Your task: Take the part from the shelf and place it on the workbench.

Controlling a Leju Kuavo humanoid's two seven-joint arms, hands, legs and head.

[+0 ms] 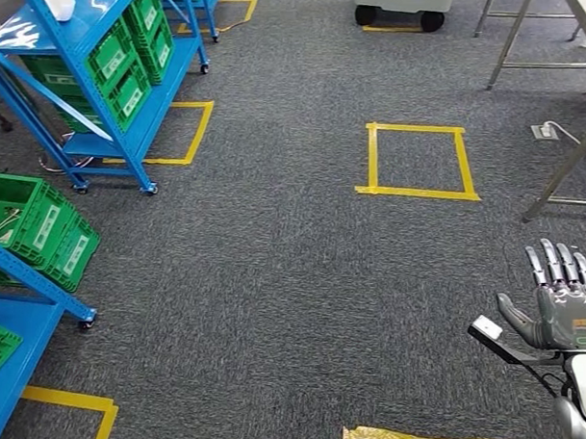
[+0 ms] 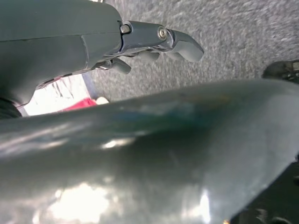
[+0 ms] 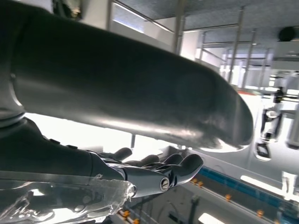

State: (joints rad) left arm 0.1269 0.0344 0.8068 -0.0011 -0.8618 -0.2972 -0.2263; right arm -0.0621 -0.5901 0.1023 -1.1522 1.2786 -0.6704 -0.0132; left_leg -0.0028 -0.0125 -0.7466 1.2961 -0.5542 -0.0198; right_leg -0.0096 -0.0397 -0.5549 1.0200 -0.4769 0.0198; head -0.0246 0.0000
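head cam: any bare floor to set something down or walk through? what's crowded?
Bare carpet runs down the middle, between the blue shelves on the left and the metal table legs on the right. The yellow taped square is bare inside. Crowded: the left edge, where green crates jut out from the shelving. The right hand, low on the right, is empty.

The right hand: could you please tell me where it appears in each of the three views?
Head view: the right hand is at the lower right corner, fingers extended over the floor.
Right wrist view: it reaches in from the left edge, low in the picture, beneath its thick thumb.
Left wrist view: the fingers here belong to the left hand.
Shared landmark: the grey carpet.
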